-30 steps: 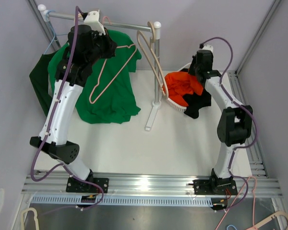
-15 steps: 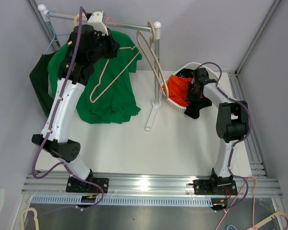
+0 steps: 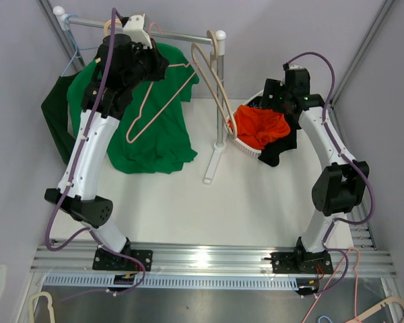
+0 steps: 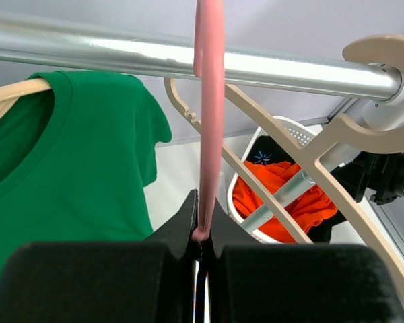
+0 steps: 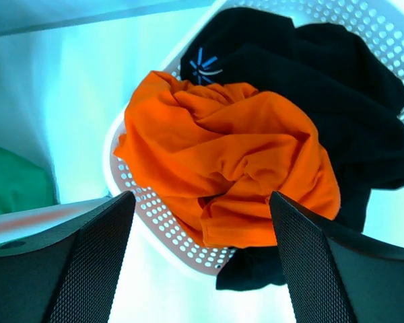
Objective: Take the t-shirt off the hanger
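Up in the upper left of the overhead frame, the left tool (image 4: 202, 235) has its dark pads pressed together on a thin pink hanger (image 4: 209, 101), a smooth round rod rising straight up across the shiny metal rail (image 4: 87, 50). That hanger is bare, just an open wire triangle lying over the cloth behind it. Beside it the green t-shirt (image 3: 158, 134), soft matte knit with a ribbed collar, is on the rail with a cream hanger in its neck, its hem draping down to the white bench (image 3: 209, 208). A flat beige hanger (image 4: 326, 145) with a broad hook sits at the capped right end of the rail. Over at the upper right, the right tool (image 5: 200, 202) hovers with its two textured black fingers (image 5: 87, 262) spread wide apart, nothing between them. Directly below it, the orange t-shirt (image 5: 236, 155) lies crumpled in deep folds inside the white perforated plastic basket (image 5: 145, 208), resting on a black garment (image 5: 330, 81) that spills over the rim onto the bench.
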